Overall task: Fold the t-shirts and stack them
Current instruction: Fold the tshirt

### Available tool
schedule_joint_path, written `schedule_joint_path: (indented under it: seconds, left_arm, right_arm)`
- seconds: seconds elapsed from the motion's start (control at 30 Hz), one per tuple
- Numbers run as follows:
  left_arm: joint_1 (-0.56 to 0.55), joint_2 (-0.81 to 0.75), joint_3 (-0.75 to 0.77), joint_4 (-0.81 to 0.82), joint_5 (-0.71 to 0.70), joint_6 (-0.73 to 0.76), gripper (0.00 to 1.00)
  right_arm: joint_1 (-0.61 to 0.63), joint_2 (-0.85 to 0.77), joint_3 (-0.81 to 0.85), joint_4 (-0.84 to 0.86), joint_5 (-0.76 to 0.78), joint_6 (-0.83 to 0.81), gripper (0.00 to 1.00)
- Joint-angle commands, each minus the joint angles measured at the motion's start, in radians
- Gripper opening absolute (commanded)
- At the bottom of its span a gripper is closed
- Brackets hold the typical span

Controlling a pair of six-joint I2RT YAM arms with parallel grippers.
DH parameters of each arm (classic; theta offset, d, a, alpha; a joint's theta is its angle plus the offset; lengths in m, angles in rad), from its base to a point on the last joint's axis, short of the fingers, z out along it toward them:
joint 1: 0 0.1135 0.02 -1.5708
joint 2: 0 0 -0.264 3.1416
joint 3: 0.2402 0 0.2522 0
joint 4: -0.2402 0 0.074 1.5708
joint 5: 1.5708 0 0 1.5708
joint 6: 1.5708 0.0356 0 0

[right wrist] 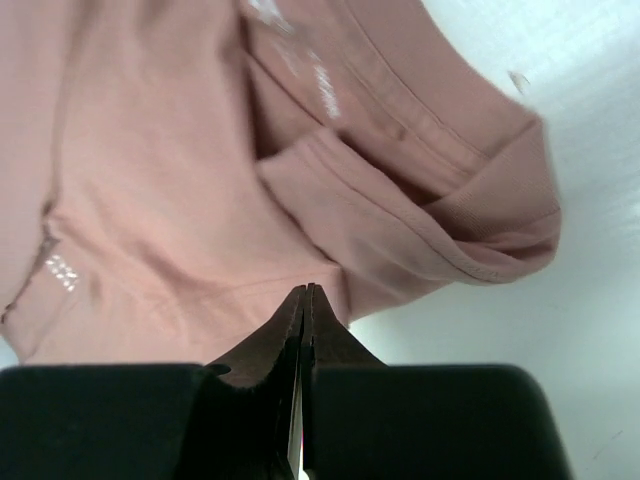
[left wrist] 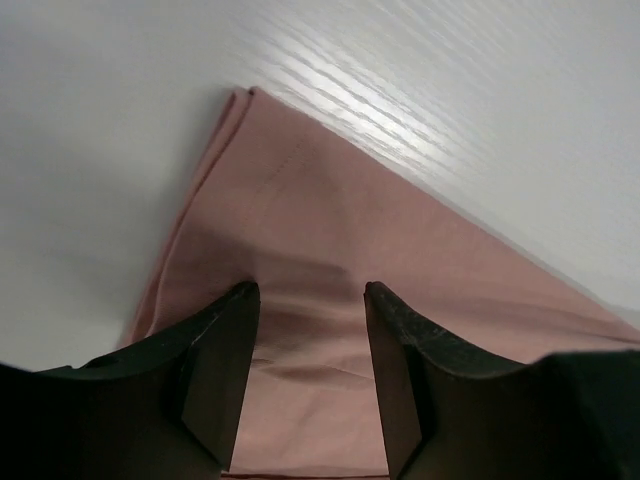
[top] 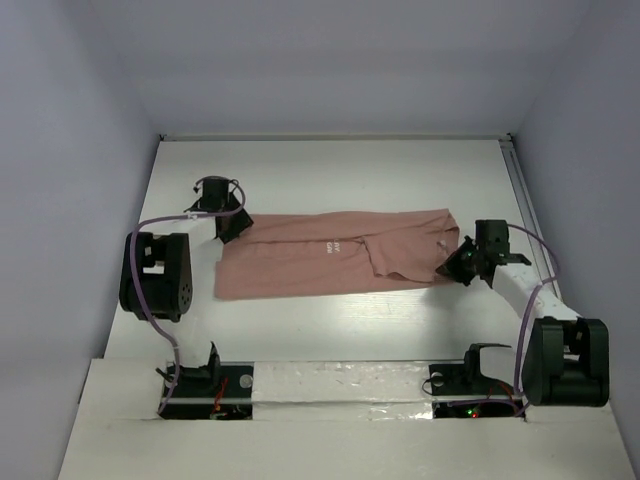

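A dusty-pink t-shirt lies folded into a long band across the middle of the table, with small white lettering near its centre. My left gripper is at the band's far left corner. In the left wrist view that gripper stands open, its fingers either side of flat pink cloth. My right gripper is at the band's near right corner, by the bunched sleeve. In the right wrist view it is shut, its tips pinched at the hem of the t-shirt.
The white table is walled in on three sides. A raised rail runs along its right edge. Both arm bases sit on the near ledge.
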Motion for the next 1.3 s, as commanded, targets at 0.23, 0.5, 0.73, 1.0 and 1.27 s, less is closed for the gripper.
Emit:
schedule_joint_path:
  seconds: [0.23, 0.5, 0.73, 1.0, 1.27]
  left_arm:
    - [0.028, -0.213, -0.133, -0.069, 0.035, -0.013, 0.46]
    - [0.019, -0.445, -0.116, -0.174, -0.057, 0.007, 0.46]
    - [-0.114, -0.512, 0.022, -0.238, -0.077, -0.008, 0.46]
    - [-0.159, -0.561, 0.126, -0.378, -0.117, 0.016, 0.46]
    - [-0.159, -0.554, 0.192, -0.355, -0.086, 0.065, 0.46]
  right_arm:
    - [0.095, 0.233, 0.302, 0.048, -0.029, -0.084, 0.02]
    - [0.136, 0.616, 0.55, 0.145, 0.013, -0.084, 0.01]
    - [0.263, 1.078, 1.191, 0.033, -0.033, -0.078, 0.0]
    - [0.359, 1.546, 2.161, 0.077, -0.316, 0.209, 0.59]
    - [0.395, 0.794, 1.239, 0.35, -0.247, -0.024, 0.93]
